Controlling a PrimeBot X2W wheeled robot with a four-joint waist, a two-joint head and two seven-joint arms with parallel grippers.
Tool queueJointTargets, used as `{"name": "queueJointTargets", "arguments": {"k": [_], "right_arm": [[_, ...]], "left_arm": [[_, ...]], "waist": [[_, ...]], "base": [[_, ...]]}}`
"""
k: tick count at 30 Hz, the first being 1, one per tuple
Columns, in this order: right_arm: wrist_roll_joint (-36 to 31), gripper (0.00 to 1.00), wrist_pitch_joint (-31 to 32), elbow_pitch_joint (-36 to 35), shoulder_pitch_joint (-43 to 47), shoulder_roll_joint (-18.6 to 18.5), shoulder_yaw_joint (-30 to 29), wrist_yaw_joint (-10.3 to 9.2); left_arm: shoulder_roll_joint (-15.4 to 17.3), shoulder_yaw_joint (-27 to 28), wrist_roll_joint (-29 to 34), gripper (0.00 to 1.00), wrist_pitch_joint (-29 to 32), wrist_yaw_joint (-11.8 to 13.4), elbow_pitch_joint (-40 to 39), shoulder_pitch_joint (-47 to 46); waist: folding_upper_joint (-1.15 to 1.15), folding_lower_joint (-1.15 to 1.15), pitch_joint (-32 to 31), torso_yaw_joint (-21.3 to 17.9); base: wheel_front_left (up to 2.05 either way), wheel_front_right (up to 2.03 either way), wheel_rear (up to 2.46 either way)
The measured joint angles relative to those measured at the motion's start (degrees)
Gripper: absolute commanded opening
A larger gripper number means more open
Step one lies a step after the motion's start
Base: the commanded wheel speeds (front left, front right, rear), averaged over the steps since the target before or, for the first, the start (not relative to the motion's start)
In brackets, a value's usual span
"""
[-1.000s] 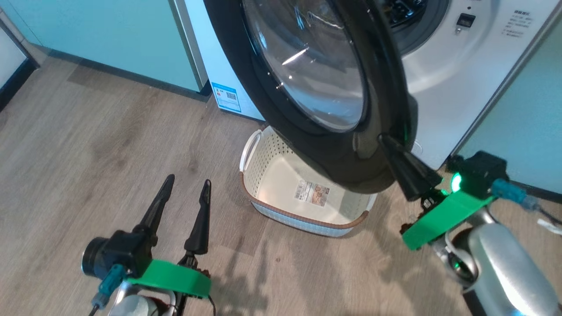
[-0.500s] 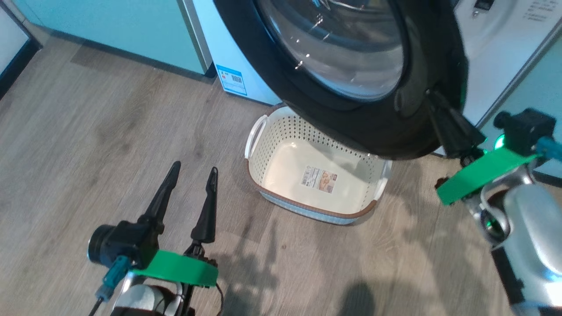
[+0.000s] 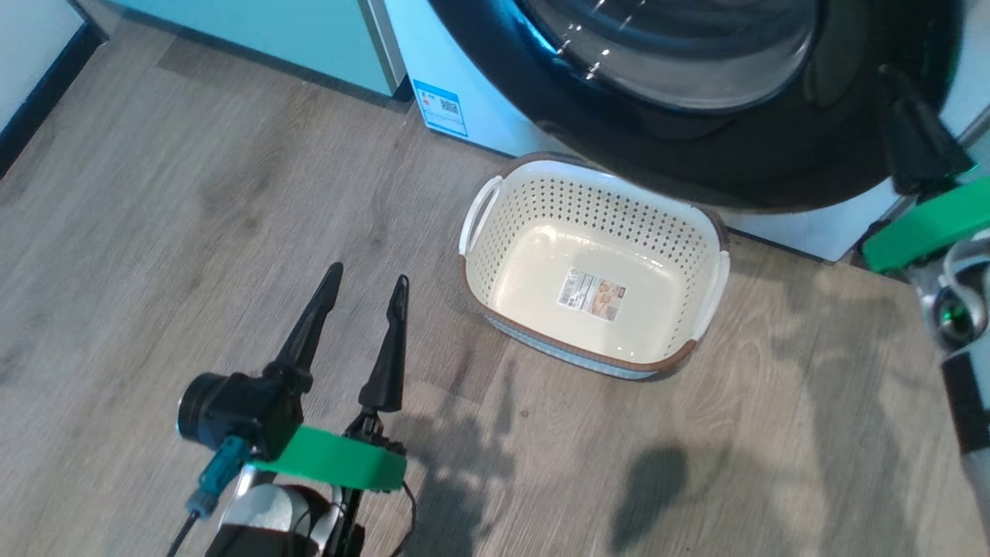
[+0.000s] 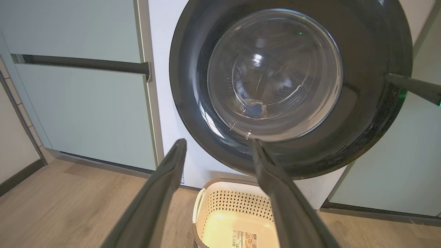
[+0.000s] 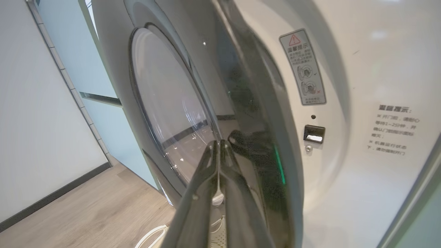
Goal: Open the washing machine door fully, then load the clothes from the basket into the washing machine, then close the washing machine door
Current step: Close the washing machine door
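The washing machine door [image 3: 696, 162] is glossy black with a glass window [image 4: 275, 72]. It stands almost closed against the white washing machine [image 5: 361, 165], with a narrow gap left at the latch side. My right gripper [image 3: 891, 76] is shut, and its tips [image 5: 219, 146] rest on the door's outer face near its right edge. My left gripper [image 3: 367, 275] hangs open over the floor, left of the basket [image 3: 541, 209]. The basket is cream, perforated and empty, with only a label [image 3: 592, 292] on its bottom. A small blue piece of the clothes [image 4: 255, 108] shows through the glass, inside the drum.
Pale green cabinet panels [image 4: 82, 103] stand left of the machine, and another [image 4: 389, 165] to its right. A dark skirting [image 3: 39, 85] runs along the left wall. Wooden floor [image 3: 193, 193] stretches around the basket.
The door has swung from well open to nearly closed, with the shut right gripper travelling along on its face. The door has moved from over the basket, so the whole basket now shows. The left gripper stays open.
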Motion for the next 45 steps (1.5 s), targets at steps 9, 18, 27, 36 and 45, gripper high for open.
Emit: {"name": "queueJointTargets", "arguments": {"k": [9, 18, 27, 36, 45], "right_arm": [[-1.00, 0.00, -1.71, 8.67, -8.88, -1.98, -4.64, 0.00], [-2.26, 0.00, -2.79, 15.12, -16.12, -3.56, -6.95, 0.03], [-3.43, 0.00, -2.85, 17.75, -17.89, -3.32, -7.13, 0.08], [-3.08, 0.00, -2.87, 14.01, -15.94, -2.48, -4.02, 0.02], [-0.59, 0.00, -2.86, 3.78, -2.79, 0.56, 1.41, 0.01]], "left_arm": [[-0.96, -1.92, -0.01, 1.00, -0.02, -1.04, 0.12, -2.72], [-1.12, -2.53, -0.20, 1.00, -0.02, -1.10, 0.12, -4.97], [-1.21, -3.53, -1.34, 1.00, -0.02, -0.33, 0.12, -5.75], [-1.21, -3.47, -1.53, 1.00, -0.02, 0.08, 0.75, -5.78], [-1.20, -1.58, -0.01, 1.00, -0.03, -0.64, 1.41, -5.42]], "waist": [[0.00, 0.00, 2.90, 2.12], [0.00, 0.01, 6.00, 3.78], [0.00, 0.00, 7.17, 4.55], [0.00, 0.00, 5.97, 3.26], [0.00, -0.01, 2.58, -0.42]], "base": [[0.00, 0.00, 0.00], [0.00, 0.00, 0.00], [0.00, 0.00, 0.00], [0.00, 0.00, 0.00], [0.00, 0.00, 0.00]]}}
